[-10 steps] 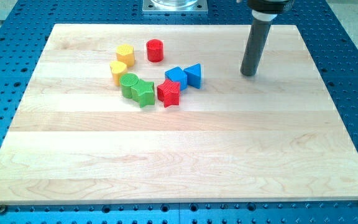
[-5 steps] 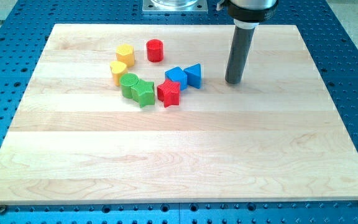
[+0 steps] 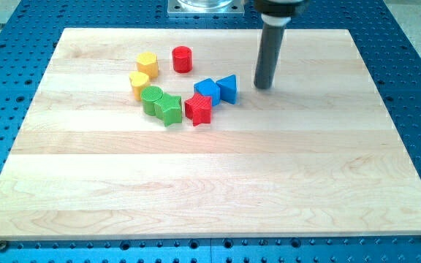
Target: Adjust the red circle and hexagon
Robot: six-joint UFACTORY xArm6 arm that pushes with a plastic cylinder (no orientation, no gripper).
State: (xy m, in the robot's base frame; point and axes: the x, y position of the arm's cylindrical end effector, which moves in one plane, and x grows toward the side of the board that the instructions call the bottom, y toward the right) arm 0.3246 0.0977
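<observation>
The red circle block (image 3: pixel 183 58) stands near the view's top of the wooden board (image 3: pixel 210 183). The yellow hexagon (image 3: pixel 148 64) sits just left of it, with a small gap between them. My tip (image 3: pixel 262 86) rests on the board to the right of the cluster, about a block's width right of the blue triangle (image 3: pixel 227 88). It touches no block.
A yellow heart (image 3: pixel 139 82), a green circle (image 3: pixel 151 98), a green star (image 3: pixel 169 109), a red star (image 3: pixel 199 109) and a blue block (image 3: pixel 207 90) form an arc below the red circle. A metal mount (image 3: pixel 205 6) sits at the view's top edge.
My tip has moved left across the board, from the right side towards the blue triangle. No block has moved.
</observation>
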